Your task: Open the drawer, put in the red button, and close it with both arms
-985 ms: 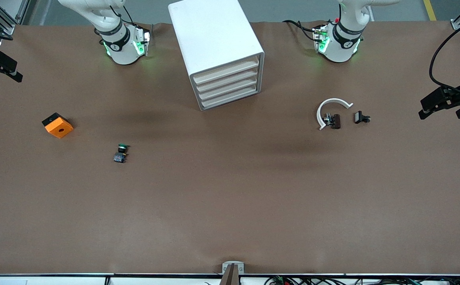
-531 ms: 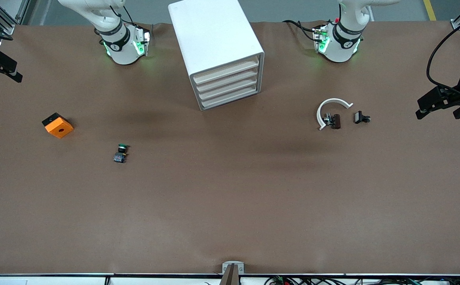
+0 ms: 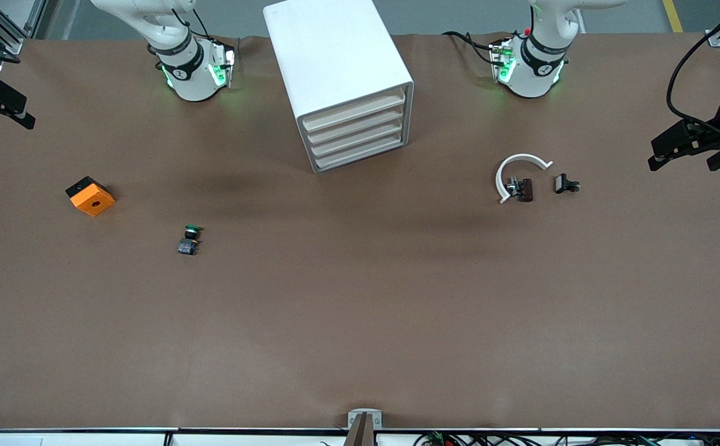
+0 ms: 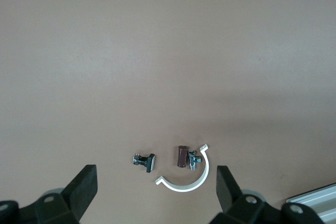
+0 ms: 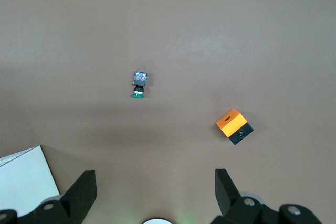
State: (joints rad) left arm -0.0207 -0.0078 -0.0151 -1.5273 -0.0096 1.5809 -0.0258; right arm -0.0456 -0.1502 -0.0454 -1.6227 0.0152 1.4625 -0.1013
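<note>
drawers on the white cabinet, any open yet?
All shut: the four drawer fronts of the white cabinet sit flush, none pulled out.

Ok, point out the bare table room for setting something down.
Widest bare patch: nearer the camera than the green-capped button and white clip. Also free: between that button and the clip, before the drawer unit. Crowded around the clip's small parts.

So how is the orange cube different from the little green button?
The orange cube is bigger and blocky, while the green button is small and slim. The cube is orange with a round hole on top and a black side; the button has a green cap on a dark body and lies on its side. Both sit on the table toward the right arm's end.
</note>
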